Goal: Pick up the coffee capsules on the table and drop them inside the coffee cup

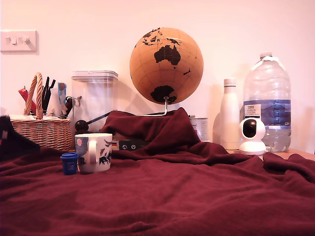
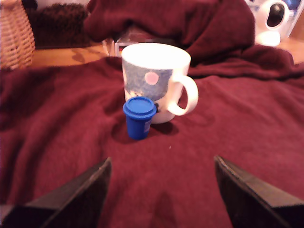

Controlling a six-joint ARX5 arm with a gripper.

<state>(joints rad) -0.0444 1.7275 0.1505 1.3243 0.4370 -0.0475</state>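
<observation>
Tool [image 2: 161, 190] open, empty: its two dark fingers [image 2: 80, 194] show wide apart in wrist view, w/ bare cloth between them. Blue capsule [image 2: 139, 117] stands upright on the table [image 2: 237, 142], rim up, just in front of the coffee cup [image 2: 152, 76] as wrist view shows it, overlapping the cup's lower wall; can't tell if they touch. Cup upright, white loop handle toward wrist view's right, pinkish dot on the print facing the camera. Tool well short of the capsule.

Ext. view: capsule [image 1: 69, 163] sits just beside the cup [image 1: 94, 152] on the exterior view's left; both on the wrinkled dark-red cloth, left part of the scene. Only one capsule seen.

Behind: wicker basket [image 1: 42, 130] w/ utensils at far left, clear lidded canister [image 1: 95, 98], cork globe [image 1: 166, 65] on a stand, white bottle [image 1: 230, 115], big water jug [image 1: 267, 101], small white camera [image 1: 252, 135]. Cloth bunches up under the globe.
</observation>
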